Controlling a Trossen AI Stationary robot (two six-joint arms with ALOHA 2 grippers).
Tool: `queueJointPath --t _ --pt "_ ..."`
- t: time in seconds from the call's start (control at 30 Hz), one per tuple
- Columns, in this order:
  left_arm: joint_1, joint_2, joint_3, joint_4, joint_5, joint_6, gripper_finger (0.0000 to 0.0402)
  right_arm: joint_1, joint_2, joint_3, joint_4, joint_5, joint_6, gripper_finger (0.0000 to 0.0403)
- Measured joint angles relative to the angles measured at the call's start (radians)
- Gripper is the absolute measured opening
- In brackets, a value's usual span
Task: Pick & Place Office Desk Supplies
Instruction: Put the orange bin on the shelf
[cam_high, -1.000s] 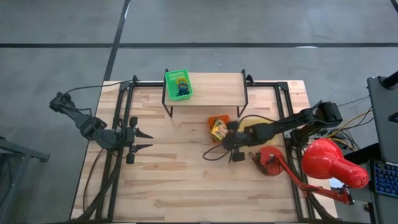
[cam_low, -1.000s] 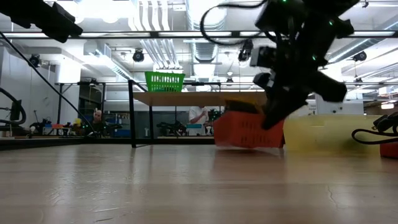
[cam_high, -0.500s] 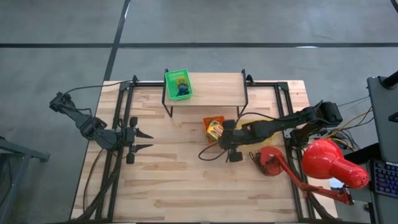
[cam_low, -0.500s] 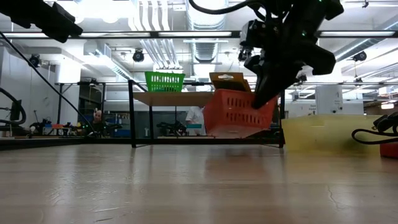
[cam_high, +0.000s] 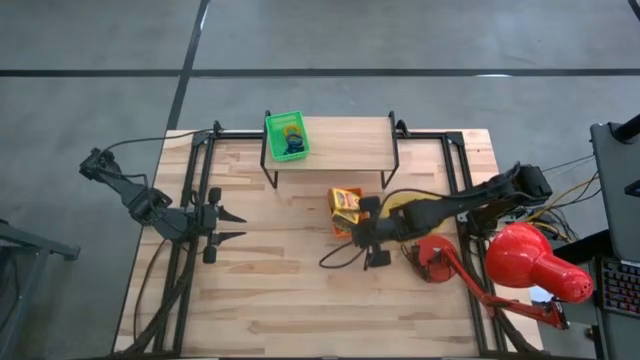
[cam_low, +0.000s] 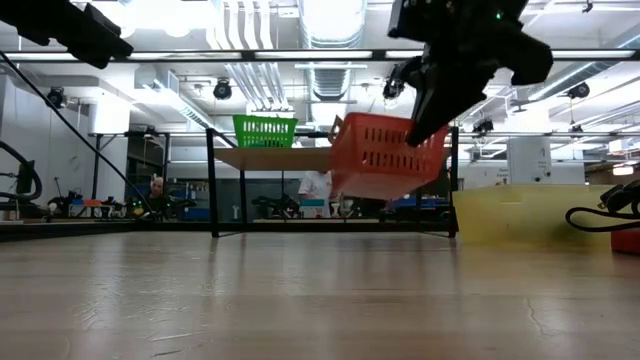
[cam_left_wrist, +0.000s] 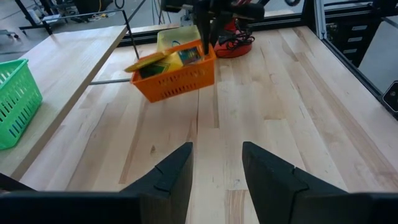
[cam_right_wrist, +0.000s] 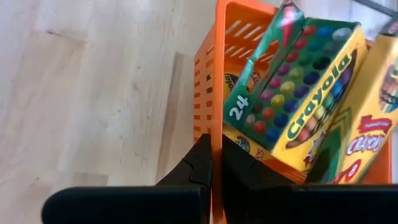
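Overhead, right tool (cam_right_wrist: 214, 163) pinches slotted orange plastic tray (cam_right_wrist: 211, 68) holding printed cardboard boxes (cam_right_wrist: 298, 93).

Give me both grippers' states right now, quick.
Left gripper: open, empty, waiting over the table's left side.
Right gripper: shut on the orange tray rim, tray lifted off the table with crayon boxes inside.

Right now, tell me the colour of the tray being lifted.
Orange tray; clearest in the right wrist view.
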Motion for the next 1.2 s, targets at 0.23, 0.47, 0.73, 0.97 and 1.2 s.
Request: queueJointPath --t 0.23,0.47,0.73,0.97,1.2 --pt "0.0 0.0 0.0 0.0 0.0 0.0 0.0141 0.021 0.02 0.053 -0.073 0.035 0.002 0.0008" --pt "0.0 0.0 0.0 -0.002 0.0 0.0 0.0141 0.023 0.1 0.172 -0.206 0.051 0.011 0.0008" --pt "0.0 0.0 0.0 -0.003 0.0 0.0 0.0141 0.033 0.149 0.344 -0.32 0.057 0.056 0.0008" --pt "0.0 0.0 0.0 -0.003 0.0 0.0 0.0141 0.045 0.149 0.436 -0.401 0.137 0.079 0.0008" --pt "0.0 0.0 0.0 -0.003 0.0 0.0 0.0141 0.004 0.147 0.489 -0.479 0.18 0.045 0.0008"
